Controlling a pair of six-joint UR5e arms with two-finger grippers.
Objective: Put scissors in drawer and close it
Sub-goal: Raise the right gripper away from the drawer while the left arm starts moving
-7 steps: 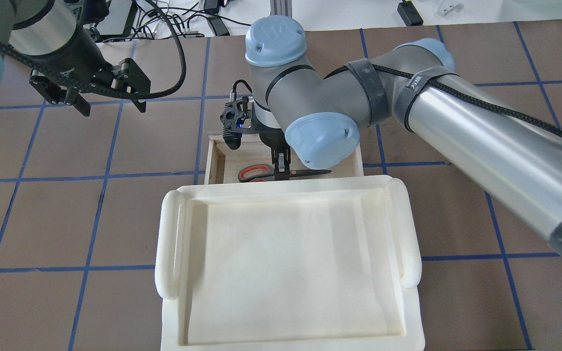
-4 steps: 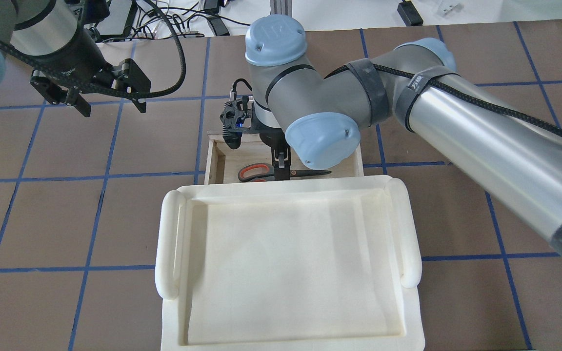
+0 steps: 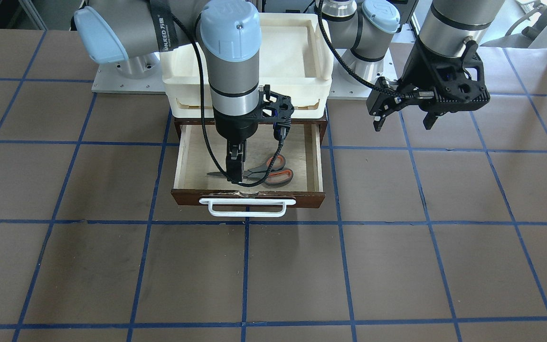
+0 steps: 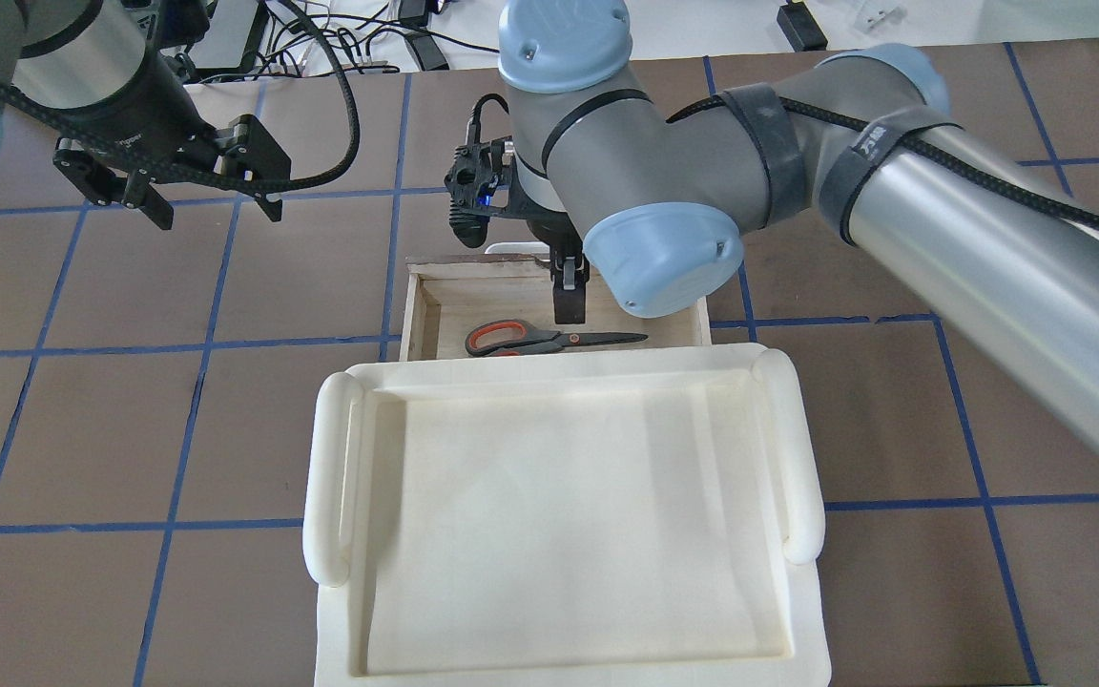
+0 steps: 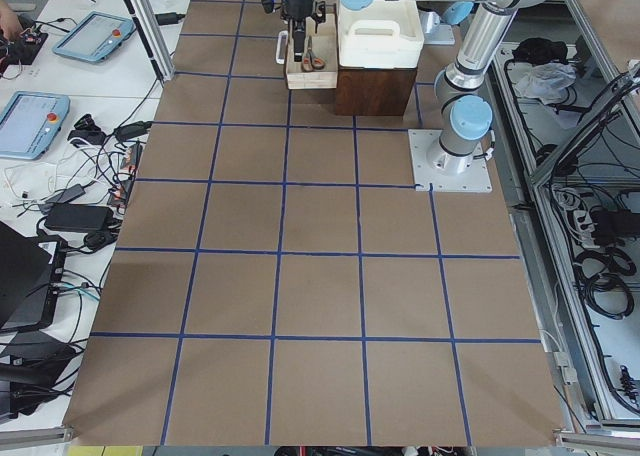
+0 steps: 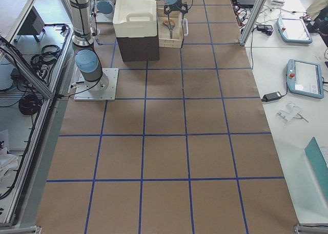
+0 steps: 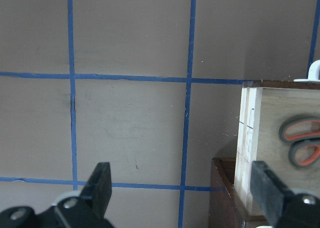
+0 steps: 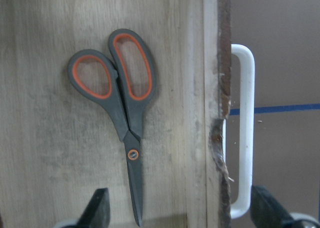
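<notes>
The right gripper [image 8: 182, 213], jaws now spread, is lifting off the scissors [image 8: 125, 113] lying in the drawer [image 3: 307, 197], leaving only closing.

Both arms same look – silver tubes, dark grey joint housings, light blue round caps.
Right arm [image 4: 988, 277]: top cap [image 4: 564, 29] has embossed logo plus 2 small screws. Black braided cable [image 4: 1036, 205] along tube, under 2 dark grey straps [image 4: 764, 143] with white lettering.
Left arm [image 4: 82, 57]: same kind of braided cable [image 4: 344, 114] looping off wrist.
Right gripper [image 4: 570, 310] and left gripper [image 3: 403, 126] – all black, with black camera bracket up at wrist.
Pale grey square base plate [image 5: 450, 181] under near arm.
</notes>
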